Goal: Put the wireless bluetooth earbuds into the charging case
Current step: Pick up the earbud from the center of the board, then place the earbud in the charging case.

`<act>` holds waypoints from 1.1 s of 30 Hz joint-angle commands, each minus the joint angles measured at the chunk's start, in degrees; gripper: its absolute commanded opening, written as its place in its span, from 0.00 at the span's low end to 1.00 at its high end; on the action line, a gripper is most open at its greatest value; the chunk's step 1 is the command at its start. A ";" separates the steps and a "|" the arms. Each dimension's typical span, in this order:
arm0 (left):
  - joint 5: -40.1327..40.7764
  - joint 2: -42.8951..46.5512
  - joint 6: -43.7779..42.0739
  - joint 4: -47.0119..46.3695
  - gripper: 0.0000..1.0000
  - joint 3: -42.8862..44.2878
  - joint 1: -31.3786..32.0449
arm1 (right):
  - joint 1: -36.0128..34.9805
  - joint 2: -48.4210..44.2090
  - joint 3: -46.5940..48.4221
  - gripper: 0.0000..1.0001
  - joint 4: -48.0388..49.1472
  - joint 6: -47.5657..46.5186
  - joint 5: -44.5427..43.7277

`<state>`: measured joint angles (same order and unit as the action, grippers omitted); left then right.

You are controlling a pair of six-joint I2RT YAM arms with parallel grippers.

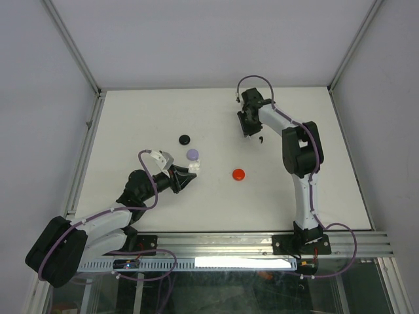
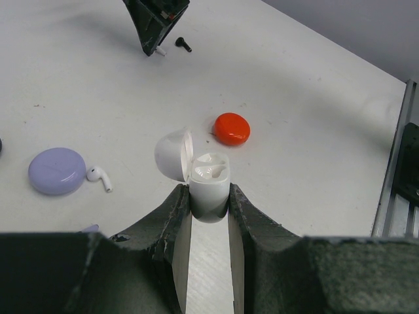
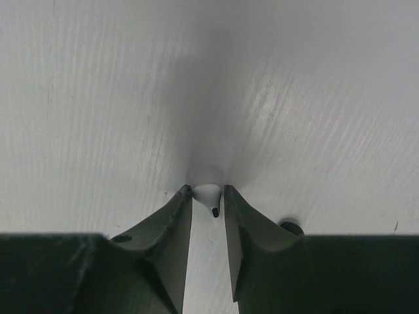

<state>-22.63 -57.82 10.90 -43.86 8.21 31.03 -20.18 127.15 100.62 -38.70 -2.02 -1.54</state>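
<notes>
My left gripper [image 2: 209, 196] is shut on a white charging case [image 2: 211, 183]. The case stands upright with its lid [image 2: 173, 154] flipped open to the left, and its sockets show; in the top view it is left of centre [image 1: 192, 169]. A white earbud [image 2: 99, 176] lies on the table beside a purple round case [image 2: 57, 171]. My right gripper [image 3: 209, 196] is closing on another white earbud [image 3: 208, 193], low over the table at the back [image 1: 247, 128]. A black earbud [image 1: 261, 139] lies just right of that gripper; its edge also shows in the right wrist view [image 3: 292, 227].
A red round case [image 1: 238, 174] lies mid-table, right of the white case. The purple case [image 1: 192, 154] and a black round case [image 1: 184, 139] lie behind my left gripper. The table's walls rise at the back and sides.
</notes>
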 commanded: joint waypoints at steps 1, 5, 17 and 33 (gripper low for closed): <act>-0.97 0.25 -1.58 -3.36 0.00 1.86 -0.42 | -1.23 0.99 0.03 0.27 -3.34 -0.29 -2.49; -0.21 0.65 -1.59 -4.23 0.00 1.13 -0.35 | -2.56 -0.43 -1.34 0.21 -3.05 0.33 -3.73; -1.19 1.48 -2.18 -13.73 0.00 -2.77 -0.35 | -9.72 -19.27 -16.44 0.20 6.22 4.78 -4.85; -3.97 -2.05 -5.64 -29.04 0.00 -3.48 -0.39 | -25.98 -47.71 -32.86 0.19 22.11 10.97 -12.18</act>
<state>-24.43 -60.16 8.93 -64.49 5.30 31.03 -42.22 85.91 71.02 -24.62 6.39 -10.52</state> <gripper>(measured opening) 0.251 0.204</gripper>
